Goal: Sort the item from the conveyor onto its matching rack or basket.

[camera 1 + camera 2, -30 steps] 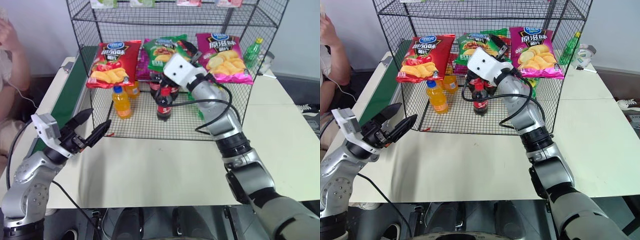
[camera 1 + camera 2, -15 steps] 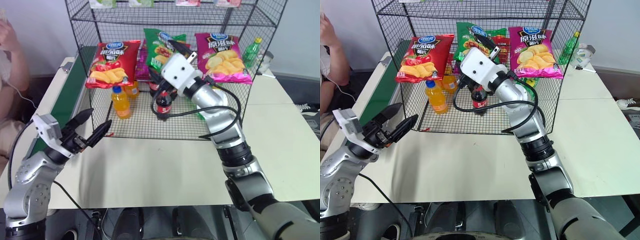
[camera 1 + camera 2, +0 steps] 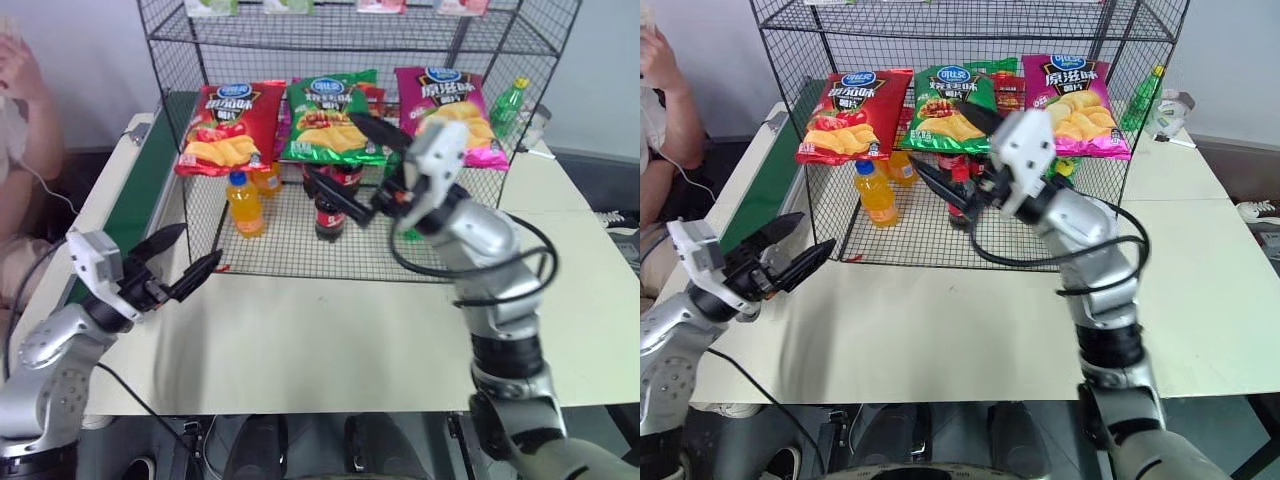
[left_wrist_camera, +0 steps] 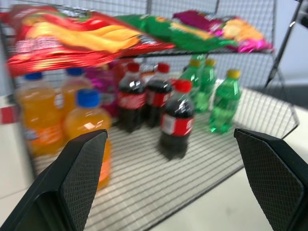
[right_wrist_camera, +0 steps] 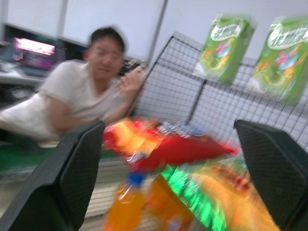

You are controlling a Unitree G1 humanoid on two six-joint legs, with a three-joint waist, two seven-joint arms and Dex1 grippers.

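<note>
Head view: the right gripper (image 3: 352,165), fingers spread and empty, hangs just in front of the rack (image 3: 170,90); the green crisp bag (image 3: 328,118) lies just behind it on the middle tier, between the red crisp bag (image 3: 228,125) and the magenta crisp bag (image 3: 442,112). The left gripper (image 3: 185,258) waits open beside the conveyor (image 3: 140,185). Left wrist view: cola bottles (image 4: 177,118) stand beyond the fingers. Right wrist view: a person (image 5: 91,91) sits beyond the mesh. Risk: a spread finger could catch the bag's overhanging edge and drag it off

Magenta crisp bag (image 3: 1073,92) seemingly reads "原滋味"; other bags' print is illegible.
</note>
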